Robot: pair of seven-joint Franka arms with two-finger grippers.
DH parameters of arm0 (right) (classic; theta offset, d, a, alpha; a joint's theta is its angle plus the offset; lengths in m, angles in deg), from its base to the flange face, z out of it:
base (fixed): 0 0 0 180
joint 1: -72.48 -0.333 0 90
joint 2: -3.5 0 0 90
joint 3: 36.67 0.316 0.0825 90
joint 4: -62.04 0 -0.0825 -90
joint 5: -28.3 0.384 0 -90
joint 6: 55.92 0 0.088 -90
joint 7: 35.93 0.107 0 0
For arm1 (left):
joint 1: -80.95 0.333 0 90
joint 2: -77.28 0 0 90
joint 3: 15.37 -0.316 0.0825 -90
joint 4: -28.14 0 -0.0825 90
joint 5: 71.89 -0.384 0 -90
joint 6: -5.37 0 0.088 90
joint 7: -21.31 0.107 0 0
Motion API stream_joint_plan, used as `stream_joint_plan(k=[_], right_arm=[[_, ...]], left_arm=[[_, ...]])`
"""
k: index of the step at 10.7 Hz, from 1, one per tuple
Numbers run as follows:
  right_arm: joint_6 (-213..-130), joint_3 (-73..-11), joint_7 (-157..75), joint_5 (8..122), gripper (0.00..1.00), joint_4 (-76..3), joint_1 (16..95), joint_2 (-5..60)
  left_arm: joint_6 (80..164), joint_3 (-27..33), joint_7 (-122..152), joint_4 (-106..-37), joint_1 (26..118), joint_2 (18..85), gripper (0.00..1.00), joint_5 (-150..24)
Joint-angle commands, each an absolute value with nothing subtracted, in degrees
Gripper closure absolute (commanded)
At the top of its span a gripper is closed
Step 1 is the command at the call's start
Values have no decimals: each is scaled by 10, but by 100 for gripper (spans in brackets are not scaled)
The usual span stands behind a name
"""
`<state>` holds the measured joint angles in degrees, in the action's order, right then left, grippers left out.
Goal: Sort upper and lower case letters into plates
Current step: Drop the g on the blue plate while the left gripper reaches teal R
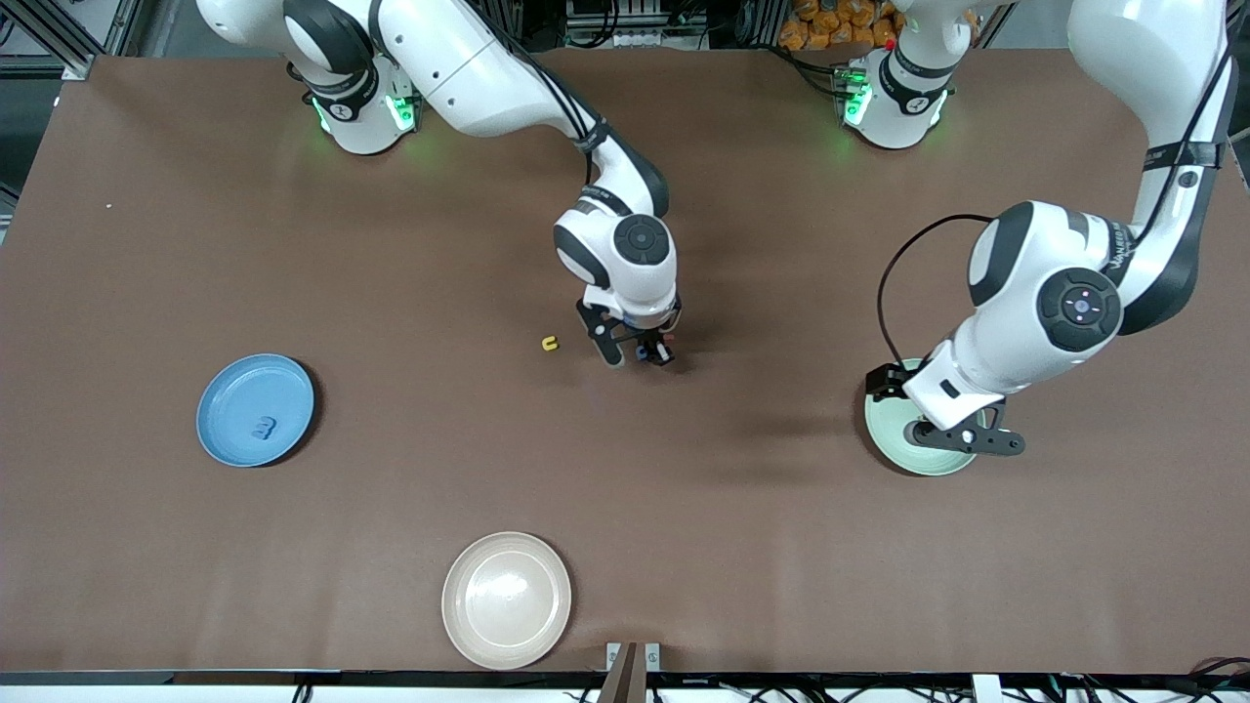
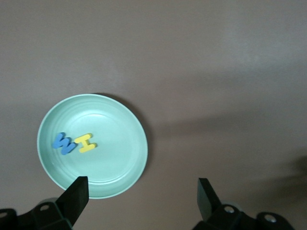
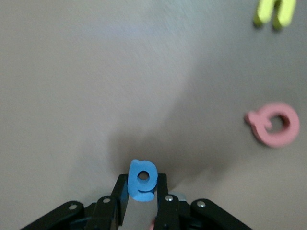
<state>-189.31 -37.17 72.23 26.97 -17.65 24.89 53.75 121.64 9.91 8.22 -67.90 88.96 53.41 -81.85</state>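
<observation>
A wide table covered in matte brown sheet fills the front view, with two glossy white robot arms reaching in from the top edge. The right gripper, just above the centre of the frame, is down at the table surface with its black fingers clenched on a small blue letter; the right wrist view shows this soft, foam-like piece, rounded with a small hole, pinched upright between the fingers. In that wrist view a pink ring-shaped letter with a short tail lies flat on the table near the held one, and a yellow-green arch-shaped letter lies farther off at the upper edge. In the front view the yellow letter sits just beside the gripper, toward the middle of the frame. The left gripper, at the right of the front view, hangs over the pale mint green plate with its fingers spread wide and nothing in them. The left wrist view shows this round, shallow, smooth-glazed plate holding a blue zigzag letter and a yellow bar-shaped letter, touching side by side. A plain blue plate at mid-left holds one blue letter. A beige cream-coloured plate sits at bottom centre.
</observation>
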Motion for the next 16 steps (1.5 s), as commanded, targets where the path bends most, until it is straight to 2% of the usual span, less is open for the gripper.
stream_joint_plan(k=[1,5,8,11,14,16], right_arm=[[-1858,-366,662,265,100,-174,279,518],[-1808,-364,550,269,100,-190,335,474],[-1801,-361,422,270,100,-267,400,400],[-1792,-361,274,271,100,-330,481,340],[-1751,-363,110,274,100,-339,566,316],[-1739,-364,-9,274,100,-339,628,307]], left_arm=[[1203,102,46,-679,883,545,0,-805],[1207,103,-86,-679,820,535,0,-807],[1218,103,-165,-680,778,518,0,-808],[1289,102,-289,-682,719,487,0,-816],[1330,67,-391,-685,629,451,0,-843],[1340,66,-456,-685,602,420,0,-881]])
